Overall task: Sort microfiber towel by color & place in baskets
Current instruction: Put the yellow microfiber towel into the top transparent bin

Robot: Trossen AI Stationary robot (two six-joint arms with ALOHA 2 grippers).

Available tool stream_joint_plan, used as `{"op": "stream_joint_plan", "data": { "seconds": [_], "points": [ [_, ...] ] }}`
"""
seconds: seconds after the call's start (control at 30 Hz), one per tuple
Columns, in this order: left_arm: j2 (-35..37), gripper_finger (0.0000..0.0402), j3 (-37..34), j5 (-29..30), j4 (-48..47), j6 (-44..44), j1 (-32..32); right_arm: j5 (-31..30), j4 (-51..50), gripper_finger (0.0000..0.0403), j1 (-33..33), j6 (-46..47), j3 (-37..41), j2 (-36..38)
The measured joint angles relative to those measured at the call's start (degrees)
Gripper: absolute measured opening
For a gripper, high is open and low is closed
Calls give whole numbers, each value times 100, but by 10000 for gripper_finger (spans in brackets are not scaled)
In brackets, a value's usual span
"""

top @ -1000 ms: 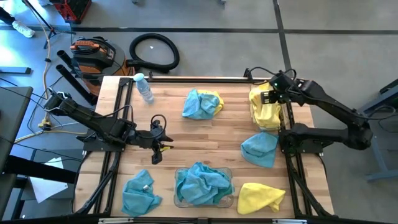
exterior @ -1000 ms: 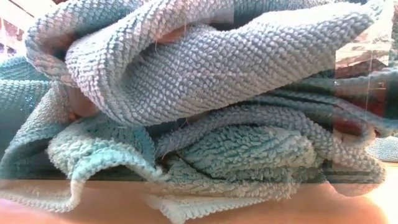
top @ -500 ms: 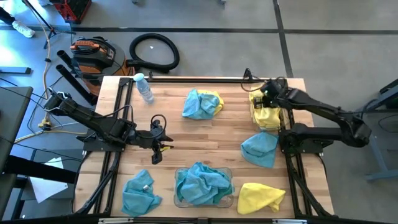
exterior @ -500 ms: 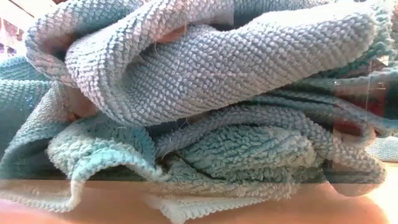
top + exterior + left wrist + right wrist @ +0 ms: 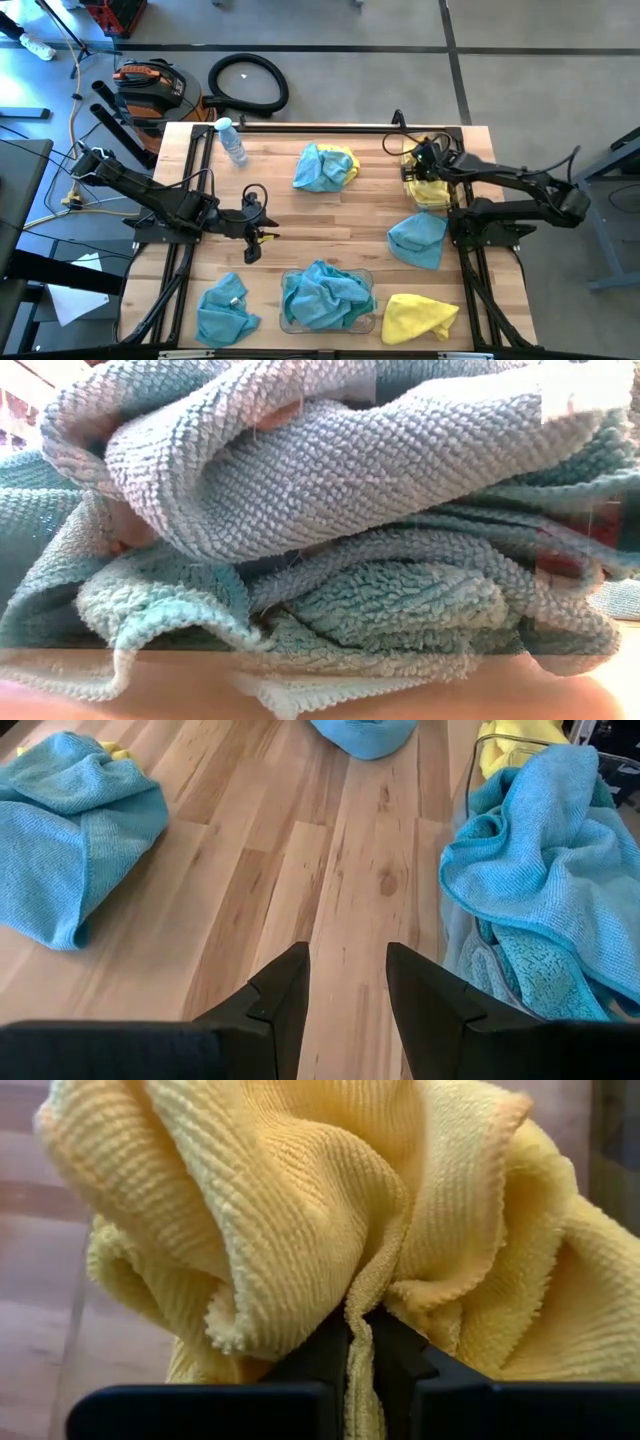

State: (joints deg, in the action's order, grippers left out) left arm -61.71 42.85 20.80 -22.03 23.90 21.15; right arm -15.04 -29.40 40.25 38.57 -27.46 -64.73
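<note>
Microfibre like this is light, limp and grippy, so a yellow cloth gives no resistance to a pinch but drapes and trails wherever it is lifted. The right gripper sits over the clear basket of yellow cloths at about two o'clock on the table, and its wrist view shows the two dark fingers closed together on a gathered ridge of yellow fabric, the rest ballooning in loose folds around them. A raised fold like that is probably the best place to take hold; a flat patch would likely slip or bring only the nap. Loose corners may snag a basket rim or drag a neighbour along. The left gripper waits at roughly nine o'clock, fingers apart over bare wood, holding nothing. Teal cloths fill the basket at six o'clock, piled above its rim and soft enough to spill if nudged. Still loose on the wood are a teal cloth at seven o'clock, a yellow one at five, another teal one near four, and a teal-and-yellow pair bunched together at twelve, which will need separating by colour.
</note>
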Motion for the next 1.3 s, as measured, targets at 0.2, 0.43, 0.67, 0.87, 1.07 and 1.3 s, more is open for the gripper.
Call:
{"op": "stream_joint_plan", "data": {
  "seconds": [0.2, 0.43, 0.67, 0.87, 1.07, 1.3],
  "points": [
    [0, 124, 0, 2, -31, 48, 0, 301, -538, 55, -11, -249, -552, 315],
    [0, 124, -2, 2, -76, 46, 0, 230, -1681, 116, -11, -258, -1383, 705],
    [0, 124, -2, 2, -76, 48, 0, -7, -2368, 130, -76, -124, -2166, 822],
    [0, 124, -2, 2, -76, 44, 0, -180, -1431, 114, -400, -151, -1819, 755],
    [0, 124, -2, 2, -82, 45, 0, -100, -701, 55, -298, -107, -896, 344],
    [0, 124, -2, 0, -80, 48, 0, -125, -157, 5, -188, -113, -427, -40]
  ]
}}
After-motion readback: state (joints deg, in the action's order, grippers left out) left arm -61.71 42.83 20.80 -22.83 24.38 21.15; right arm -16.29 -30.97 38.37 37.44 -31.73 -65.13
